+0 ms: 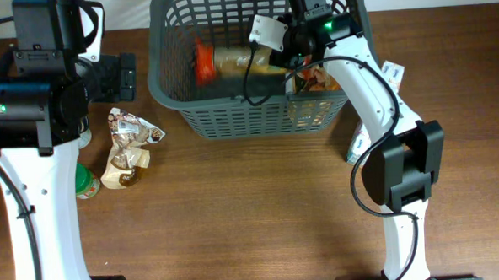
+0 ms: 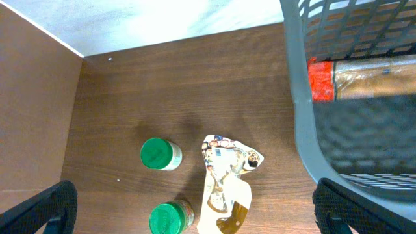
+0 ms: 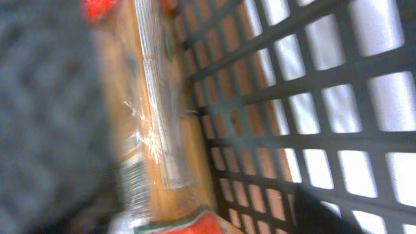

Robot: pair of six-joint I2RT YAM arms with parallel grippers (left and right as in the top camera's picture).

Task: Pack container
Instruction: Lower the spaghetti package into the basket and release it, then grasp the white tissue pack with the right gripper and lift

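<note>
The dark grey slotted basket [image 1: 248, 115] stands at the back centre of the table. A long clear-wrapped brown package with a red end [image 1: 216, 61] lies inside it. My right gripper [image 1: 284, 58] is down inside the basket at the package's right end. In the blurred right wrist view its fingers [image 3: 188, 221] are spread open, with the package [image 3: 149, 117] between them beside the lattice wall [image 3: 292, 97]. My left gripper [image 1: 128, 75] is open and empty, left of the basket. In the left wrist view its fingers [image 2: 195, 214] hang above the table, and the basket wall [image 2: 302, 97] is on the right.
A crumpled white and brown snack pouch [image 1: 127, 145] [image 2: 224, 175] lies left of the basket. Two green-lidded jars [image 2: 158, 154] [image 2: 170, 218] stand beside it; one shows overhead [image 1: 84, 185]. White cartons [image 1: 392, 73] [image 1: 359, 139] stand right of the basket, by the right arm.
</note>
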